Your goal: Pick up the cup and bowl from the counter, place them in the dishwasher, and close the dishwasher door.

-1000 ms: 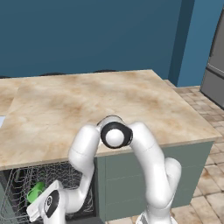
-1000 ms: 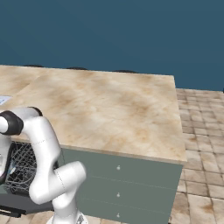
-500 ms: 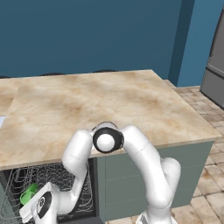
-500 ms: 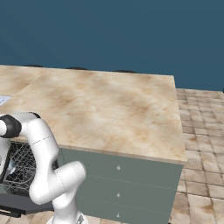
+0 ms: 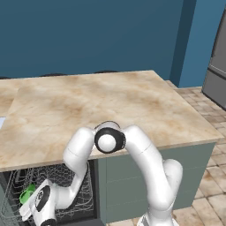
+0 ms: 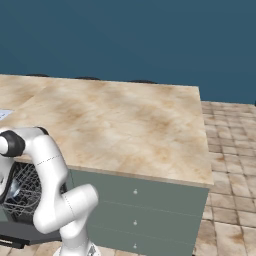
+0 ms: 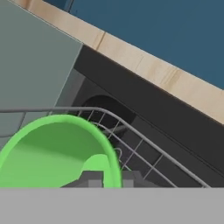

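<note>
Low in the left base view, the cup (image 5: 27,193) is seen as a small bright green tumbler, held at the end of the arm over the wire rack (image 5: 66,185) of the dishwasher (image 5: 13,181). From the hand view the cup (image 7: 57,153) is shown from above its mouth: a thick green rim, a smooth hollow inside, no handle. The gripper (image 7: 107,179) is clamped on the cup's rim, one finger tip inside the wall and one outside; the jaws are nearly together. Whether the cup's base touches the rack cannot be told, as the arm covers it.

The counter (image 5: 110,106) is a beige-tan marbled slab on grey-green cabinet fronts (image 6: 145,210), backed by a dark blue wall (image 6: 130,40). Brown floor tiles (image 6: 230,150) are noted to the right.

A grey appliance (image 5: 216,66) at the far right is given by the left base view alone; three drawer fronts with small knobs are given by the right base view.
</note>
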You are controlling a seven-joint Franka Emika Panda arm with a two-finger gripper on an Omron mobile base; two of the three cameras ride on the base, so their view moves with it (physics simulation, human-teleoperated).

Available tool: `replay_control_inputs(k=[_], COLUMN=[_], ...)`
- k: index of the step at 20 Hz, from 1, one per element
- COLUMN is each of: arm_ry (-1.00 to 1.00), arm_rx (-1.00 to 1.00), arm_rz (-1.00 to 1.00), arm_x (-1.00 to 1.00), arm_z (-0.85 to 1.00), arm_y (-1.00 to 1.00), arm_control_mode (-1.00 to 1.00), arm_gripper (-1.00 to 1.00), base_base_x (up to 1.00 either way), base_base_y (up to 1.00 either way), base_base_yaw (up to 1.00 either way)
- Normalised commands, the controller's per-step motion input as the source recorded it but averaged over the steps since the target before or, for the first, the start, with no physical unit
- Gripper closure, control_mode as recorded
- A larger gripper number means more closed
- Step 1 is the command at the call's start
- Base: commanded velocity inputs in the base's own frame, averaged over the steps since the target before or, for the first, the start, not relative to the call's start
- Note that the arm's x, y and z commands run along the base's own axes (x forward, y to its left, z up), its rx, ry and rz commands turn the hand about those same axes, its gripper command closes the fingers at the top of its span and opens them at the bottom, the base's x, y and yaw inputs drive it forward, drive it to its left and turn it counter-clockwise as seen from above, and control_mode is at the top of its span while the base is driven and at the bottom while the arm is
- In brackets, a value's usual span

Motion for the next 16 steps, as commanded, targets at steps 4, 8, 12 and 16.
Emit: replay_control_inputs(k=[4,8,12,16], arm_ry=[0.0,-0.01,-0.09,-0.16], arm_rx=[-0.06,-0.07,-0.09,-0.07], arm_rz=[0.0,0.0,0.0,0.0], arm_x=[0.0,-0.05,-0.48,-0.71], arm_z=[-0.28,-0.13,0.02,0.17], arm_y=[0.14,0.15,0.09,0.05], arm_control_mode=[-1.0,-1.0,-1.0,-1.0], arm_gripper=[-1.0,-1.0,-1.0,-1.0], base_base_x=[0.0,0.0,0.0,0.0], base_base_y=[0.0,0.0,0.0,0.0], base_base_yaw=[0.0,0.0,0.0,0.0])
